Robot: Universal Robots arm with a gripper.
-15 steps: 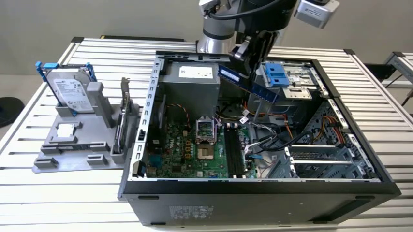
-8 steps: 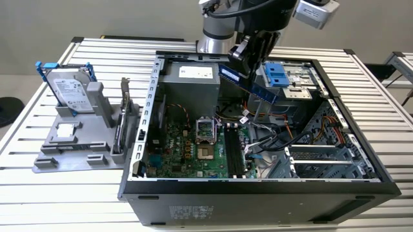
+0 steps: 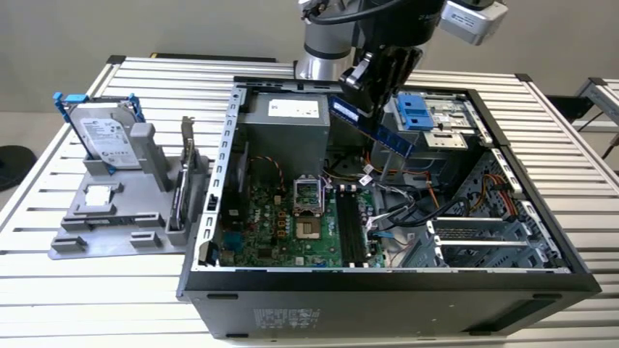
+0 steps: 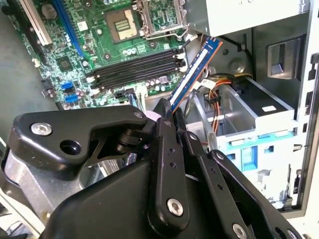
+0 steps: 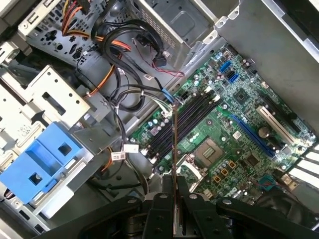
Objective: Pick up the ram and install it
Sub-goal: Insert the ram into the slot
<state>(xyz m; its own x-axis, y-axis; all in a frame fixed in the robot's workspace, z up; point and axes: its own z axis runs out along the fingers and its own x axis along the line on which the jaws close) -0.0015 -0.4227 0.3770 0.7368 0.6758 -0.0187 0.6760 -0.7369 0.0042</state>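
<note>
Dark blue ram (image 3: 373,126) hangs tilted in the upper middle of the exterior view, above the open computer case (image 3: 387,281). My gripper (image 3: 356,94) is closed on the middle of it, apart from the black slots (image 5: 185,118) on the green motherboard (image 3: 283,221)

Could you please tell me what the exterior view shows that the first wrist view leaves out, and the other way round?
The exterior view adds the hard drive upright in a grey stand on the slatted table, beside the whole open computer case. The first wrist view adds the ram seen edge-on, a thin line crossing the memory slots, and a white cable tag. Both share the gripper shut on the ram, the green motherboard and the blue bracket.
</note>
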